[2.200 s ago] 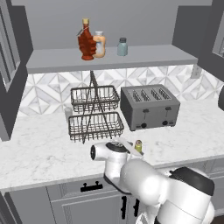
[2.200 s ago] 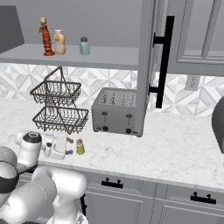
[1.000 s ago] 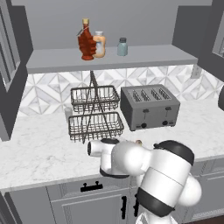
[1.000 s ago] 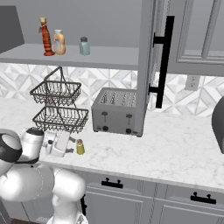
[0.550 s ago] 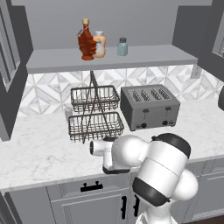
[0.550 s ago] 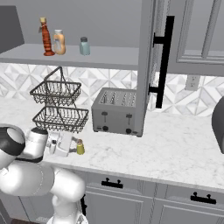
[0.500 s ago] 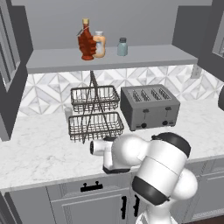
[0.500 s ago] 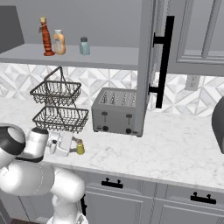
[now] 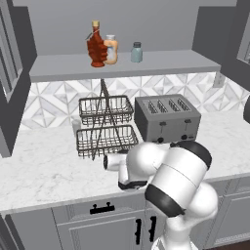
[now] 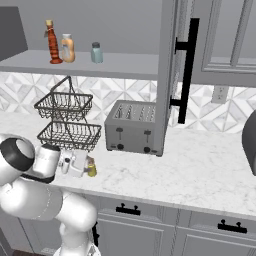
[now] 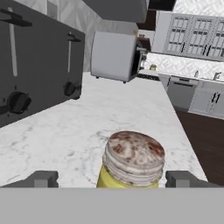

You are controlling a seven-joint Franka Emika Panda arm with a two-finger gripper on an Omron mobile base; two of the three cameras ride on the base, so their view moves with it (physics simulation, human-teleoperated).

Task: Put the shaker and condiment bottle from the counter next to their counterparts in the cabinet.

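Note:
The yellow-green shaker (image 11: 131,161) with its speckled silver cap stands on the marble counter, also visible as the small shaker (image 10: 92,168) near the front edge. My gripper (image 11: 113,179) is open and straddles it, one fingertip on each side with a gap to the shaker. From the right base view the gripper (image 10: 85,164) reaches in level from the left. The dark red condiment bottle (image 9: 96,46) (image 10: 52,42) stands on the cabinet shelf (image 9: 161,61) beside the orange bottle (image 9: 112,49) (image 10: 67,48). The teal-grey shaker (image 9: 136,52) (image 10: 96,52) is a little to their right.
A grey toaster (image 9: 167,117) (image 10: 131,126) (image 11: 35,70) stands behind the shaker, with a two-tier wire basket (image 9: 103,127) (image 10: 66,120) to its left. The open cabinet door with a black handle (image 10: 186,70) hangs over the toaster's right end. The counter's front edge (image 11: 183,127) is close.
The hand has slid a little to the right along the counter toward the yellow-green shaker, and the arm's upper link has swung in front of it in the left base view.

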